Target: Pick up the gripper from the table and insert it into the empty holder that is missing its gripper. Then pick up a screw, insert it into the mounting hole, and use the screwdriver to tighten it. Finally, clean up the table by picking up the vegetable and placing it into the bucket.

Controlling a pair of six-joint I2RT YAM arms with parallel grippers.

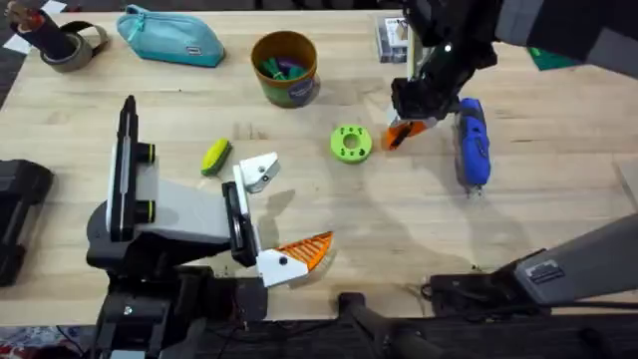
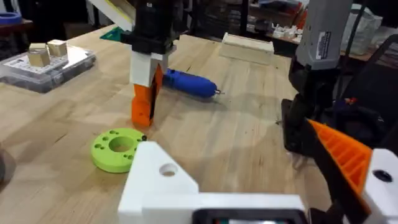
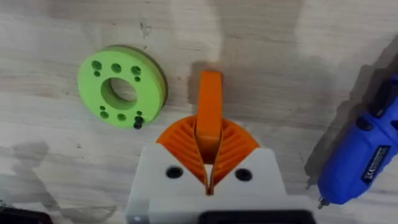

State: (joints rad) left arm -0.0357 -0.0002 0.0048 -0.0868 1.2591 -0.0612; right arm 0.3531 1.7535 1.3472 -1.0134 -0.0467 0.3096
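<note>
- The gripper (image 3: 209, 106) is held in the right jaws (image 3: 208, 163), long side pointing down at the surface (image 1: 419, 219).
- The left jaws (image 1: 269, 214), nearer the holder, are open.

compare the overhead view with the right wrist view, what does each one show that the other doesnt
Overhead alone: the vegetable, the bucket, a teal pouch and the left gripper, one finger missing.

Right wrist alone: the orange pads closed on the gripper, plus a black screw on the disc's edge.

Both: the green disc, the blue screwdriver, the right gripper and the wooden table.
</note>
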